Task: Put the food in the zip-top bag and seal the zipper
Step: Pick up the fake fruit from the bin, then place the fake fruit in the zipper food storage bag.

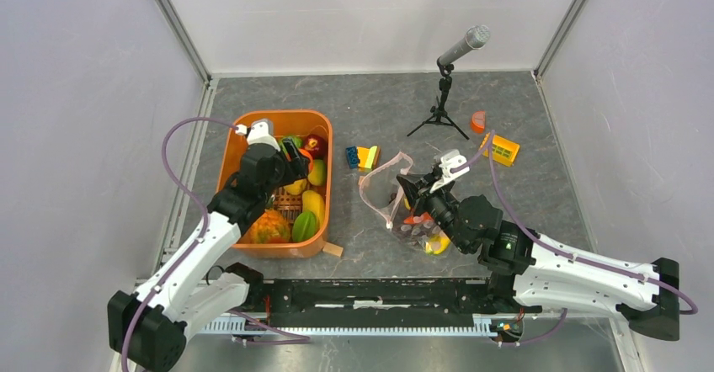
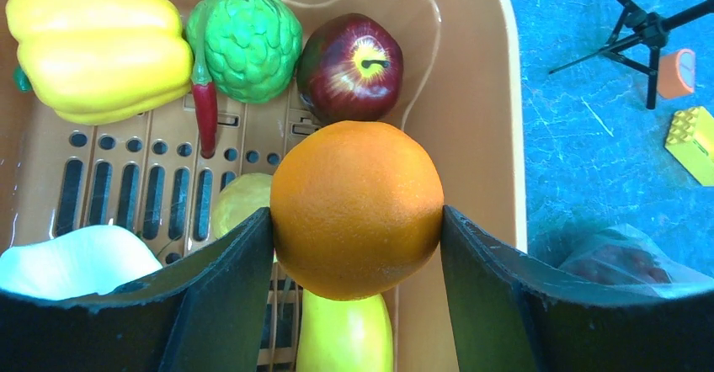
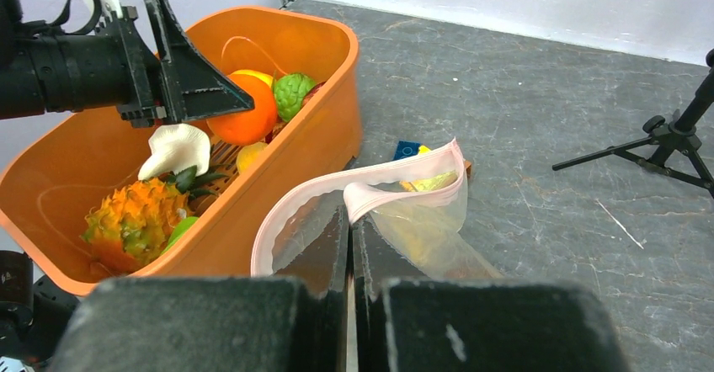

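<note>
L jaws clamp orange (image 2: 356, 208) (R jaws: bag (image 3: 421, 225)).

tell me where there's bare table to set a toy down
Bare table between the orange tub and the zip-top bag, near side; also beyond the tub up to the microphone stand. Crowded: inside the tub and around the bag.

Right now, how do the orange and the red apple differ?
The orange is clamped in the left gripper; the red apple lies free in the orange tub. The orange is matte and plain; the apple is glossy dark red with a yellow patch. Both are round toy fruits.
</note>
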`<action>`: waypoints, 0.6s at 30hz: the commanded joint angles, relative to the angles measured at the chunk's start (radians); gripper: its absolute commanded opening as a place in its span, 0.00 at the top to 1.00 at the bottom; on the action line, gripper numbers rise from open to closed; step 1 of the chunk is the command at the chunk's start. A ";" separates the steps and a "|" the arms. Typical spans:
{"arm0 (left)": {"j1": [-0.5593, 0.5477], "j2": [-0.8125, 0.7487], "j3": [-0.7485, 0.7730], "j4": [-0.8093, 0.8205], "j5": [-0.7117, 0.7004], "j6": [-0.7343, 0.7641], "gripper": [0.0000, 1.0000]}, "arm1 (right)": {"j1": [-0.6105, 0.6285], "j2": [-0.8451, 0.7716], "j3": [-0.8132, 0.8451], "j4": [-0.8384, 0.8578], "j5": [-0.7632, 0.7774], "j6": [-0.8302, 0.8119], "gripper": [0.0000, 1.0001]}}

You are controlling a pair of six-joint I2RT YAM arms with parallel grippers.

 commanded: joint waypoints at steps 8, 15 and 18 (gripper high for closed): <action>0.002 -0.122 0.059 -0.009 0.140 0.033 0.45 | -0.005 -0.020 0.009 0.043 -0.008 0.010 0.98; 0.002 -0.136 0.086 0.063 0.416 0.059 0.45 | -0.006 -0.023 0.012 0.044 -0.009 0.009 0.98; 0.000 -0.120 0.109 0.082 0.541 0.072 0.46 | -0.006 -0.022 0.012 0.047 -0.012 0.010 0.98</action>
